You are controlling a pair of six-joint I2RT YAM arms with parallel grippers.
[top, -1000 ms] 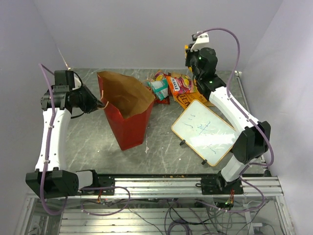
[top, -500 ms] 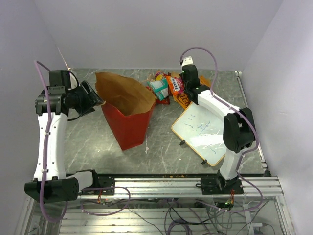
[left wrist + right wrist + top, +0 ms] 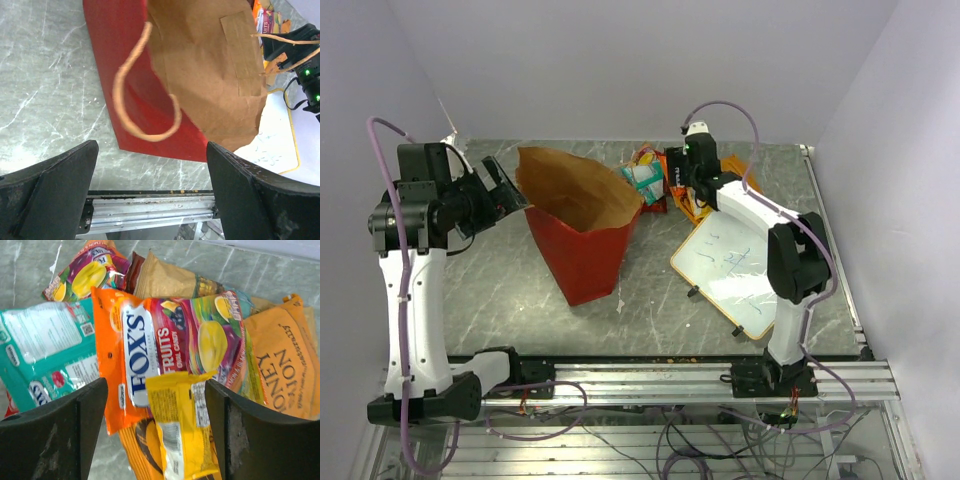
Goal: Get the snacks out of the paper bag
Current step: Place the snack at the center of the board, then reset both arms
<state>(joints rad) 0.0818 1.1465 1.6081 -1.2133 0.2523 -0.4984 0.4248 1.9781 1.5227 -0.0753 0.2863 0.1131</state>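
Hovering spread: right pincer (image 3: 157, 432) over six-plus snacks (image 3: 165, 340); left pincer (image 3: 150, 195), spread, beside one paper bag (image 3: 205, 75).

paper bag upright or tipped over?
Upright: the paper bag stands on its base, mouth open upward, brown inside showing.

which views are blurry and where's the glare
Left wrist view: the string handle of the paper bag is smeared, while the table veining stays clear. Right wrist view: print on the orange Fox's packet reads crisply; small white glare on the fruit-print packet at top left. Top external view: even light, soft shadows, no glare.
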